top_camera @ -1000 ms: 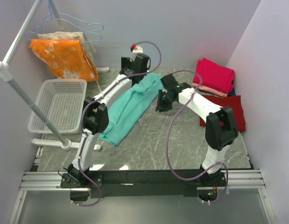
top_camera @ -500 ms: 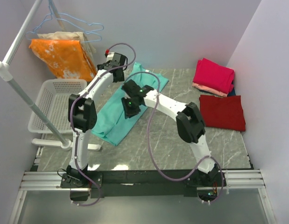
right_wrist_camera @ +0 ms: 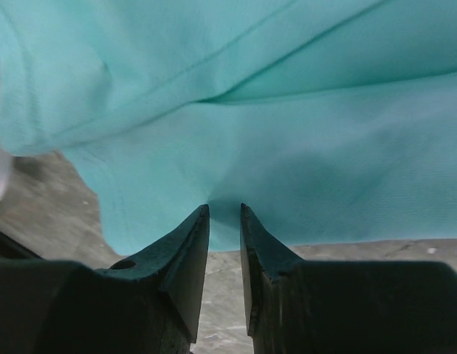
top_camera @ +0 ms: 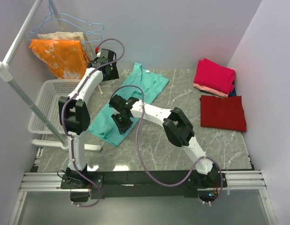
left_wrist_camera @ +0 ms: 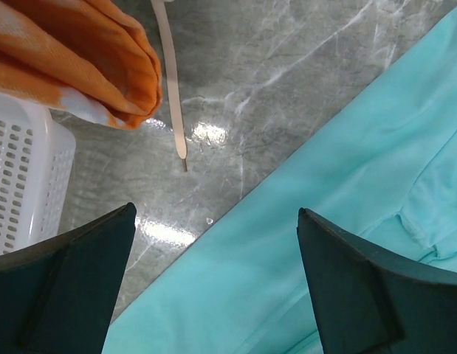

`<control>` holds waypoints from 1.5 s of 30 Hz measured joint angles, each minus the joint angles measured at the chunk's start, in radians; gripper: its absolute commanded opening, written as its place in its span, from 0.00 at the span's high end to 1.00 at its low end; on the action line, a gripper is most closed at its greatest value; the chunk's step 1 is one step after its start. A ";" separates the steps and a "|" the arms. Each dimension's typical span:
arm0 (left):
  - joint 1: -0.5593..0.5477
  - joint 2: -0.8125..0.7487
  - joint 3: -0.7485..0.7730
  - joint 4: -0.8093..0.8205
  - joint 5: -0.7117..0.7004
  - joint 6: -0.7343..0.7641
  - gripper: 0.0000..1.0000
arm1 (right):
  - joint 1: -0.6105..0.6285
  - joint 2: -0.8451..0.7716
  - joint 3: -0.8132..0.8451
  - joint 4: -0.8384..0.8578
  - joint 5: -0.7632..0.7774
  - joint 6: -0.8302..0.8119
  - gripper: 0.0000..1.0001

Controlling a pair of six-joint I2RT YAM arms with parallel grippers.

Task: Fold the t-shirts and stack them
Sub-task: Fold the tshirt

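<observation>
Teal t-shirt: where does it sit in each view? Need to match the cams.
Top external: teal t-shirt lies diagonally, centre-left on the table.
Left wrist: it fills the lower right.
Right wrist: it fills the upper frame.
Shared landmark: grey marble table.

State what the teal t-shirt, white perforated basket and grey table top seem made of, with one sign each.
Teal t-shirt: soft matt knit cloth, probably cotton; it creases and shows stitched seams.
White perforated basket: seemingly moulded plastic; even rows of holes, smooth rim.
Grey table top: polished stone or a stone-look laminate; pale veins, bright glints.
</observation>
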 measured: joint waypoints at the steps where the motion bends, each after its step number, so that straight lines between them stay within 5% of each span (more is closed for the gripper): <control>1: 0.002 0.000 0.000 0.001 0.005 0.000 0.04 | 0.006 0.003 -0.008 -0.005 0.004 -0.005 0.69; 10: 0.001 0.000 -0.007 0.001 0.055 0.000 0.04 | 0.023 0.016 -0.031 0.000 0.024 -0.008 0.71; 23: 0.001 0.000 -0.012 0.001 0.091 0.003 0.05 | 0.023 -0.287 -0.541 0.123 0.047 0.054 0.73; 45: 0.000 0.000 -0.024 0.001 0.120 0.048 0.02 | 0.018 -0.536 -0.917 0.131 0.135 0.190 0.79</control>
